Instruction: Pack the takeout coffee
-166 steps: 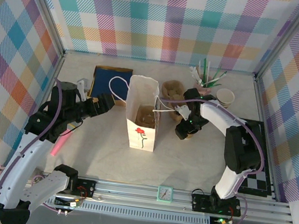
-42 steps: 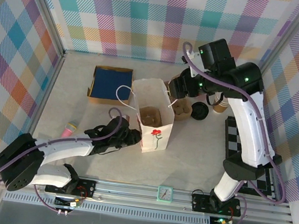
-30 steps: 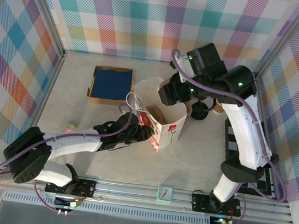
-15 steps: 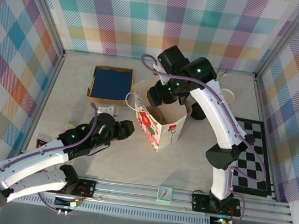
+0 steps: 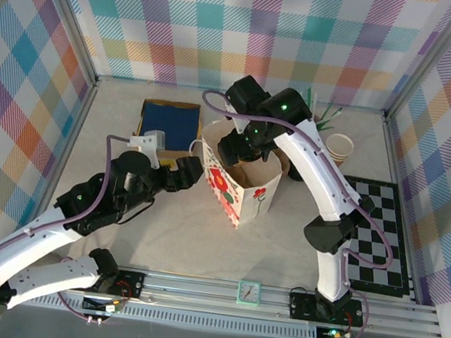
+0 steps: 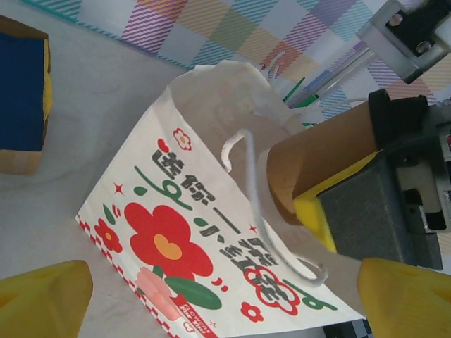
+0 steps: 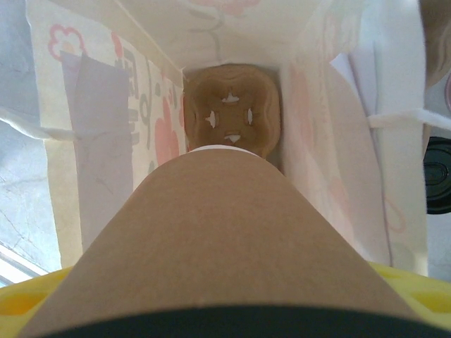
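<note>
1. Since half a second ago, the left tool (image 5: 184, 176) has been brought closer to the flowered face of the white paper bag (image 5: 243, 192), and its fingers have been spread wider.
2. In the left wrist view, its yellow fingertips (image 6: 42, 296) are seen far apart at the lower corners, with nothing pinched between them. Whether the bag is touched cannot be told.
3. The takeout coffee (image 6: 317, 162) is pinched by the right tool (image 5: 243, 149). Yellow pads (image 7: 25, 303) are pressed on either side of the brown wall, just under the black lid.
4. The cup is held at the mouth of the bag, with its base end past the rim and its lid end outside.
5. Its long axis is laid along the bag's depth. The base is pointed at the moulded cardboard cup tray (image 7: 232, 105) at the bag's bottom, and the lid is pointed back out of the opening.
6. From the left wrist, that axis is seen slanted, with the lid end at the upper right.
7. The bag is upright on the desk (image 5: 198, 241), and a white string handle (image 6: 246, 211) hangs loose over its printed face.
8. A shallow box with a blue inside (image 5: 167, 123) lies behind the bag to the left. A lidless paper cup (image 5: 340, 146) stands well apart at the rear right.
</note>
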Available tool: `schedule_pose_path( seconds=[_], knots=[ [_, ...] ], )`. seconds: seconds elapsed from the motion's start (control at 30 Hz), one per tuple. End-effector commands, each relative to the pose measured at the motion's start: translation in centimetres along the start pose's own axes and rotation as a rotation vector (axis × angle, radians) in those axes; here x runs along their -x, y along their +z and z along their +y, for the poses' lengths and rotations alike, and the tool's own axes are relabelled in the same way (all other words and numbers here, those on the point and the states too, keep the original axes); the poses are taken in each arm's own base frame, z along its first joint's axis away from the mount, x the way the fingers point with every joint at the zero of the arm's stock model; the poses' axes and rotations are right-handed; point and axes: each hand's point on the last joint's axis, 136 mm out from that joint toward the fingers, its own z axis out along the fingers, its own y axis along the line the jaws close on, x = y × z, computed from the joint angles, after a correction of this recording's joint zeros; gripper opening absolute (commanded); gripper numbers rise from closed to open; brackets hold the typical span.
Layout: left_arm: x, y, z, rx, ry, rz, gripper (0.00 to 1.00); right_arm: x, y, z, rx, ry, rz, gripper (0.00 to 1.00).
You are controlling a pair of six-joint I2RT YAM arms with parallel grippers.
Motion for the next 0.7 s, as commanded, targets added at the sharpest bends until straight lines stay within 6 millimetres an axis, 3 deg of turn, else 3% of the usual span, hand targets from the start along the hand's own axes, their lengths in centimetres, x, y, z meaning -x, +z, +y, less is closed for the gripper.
schedule_pose_path(
  seconds=[0.0, 0.17, 0.4, 0.67],
  knots=[
    [1.0, 0.3, -0.7, -0.003, 0.029, -0.021, 0.97, -1.0, 0.9, -0.3, -0.036, 0.020, 0.058, 0.40],
    [1.8, 0.8, -1.6, -0.018, 0.040, -0.031, 0.91, -1.2, 1.4, -0.3, -0.040, 0.024, 0.071, 0.40],
    [1.5, 2.1, -1.9, -0.013, 0.029, -0.008, 0.52, -1.6, 2.1, -0.4, -0.049, 0.023, 0.094, 0.40],
    [1.6, 1.8, -2.2, -0.035, 0.021, -0.008, 0.19, -2.4, 3.2, 0.1, -0.050, 0.020, 0.132, 0.40]
  ],
)
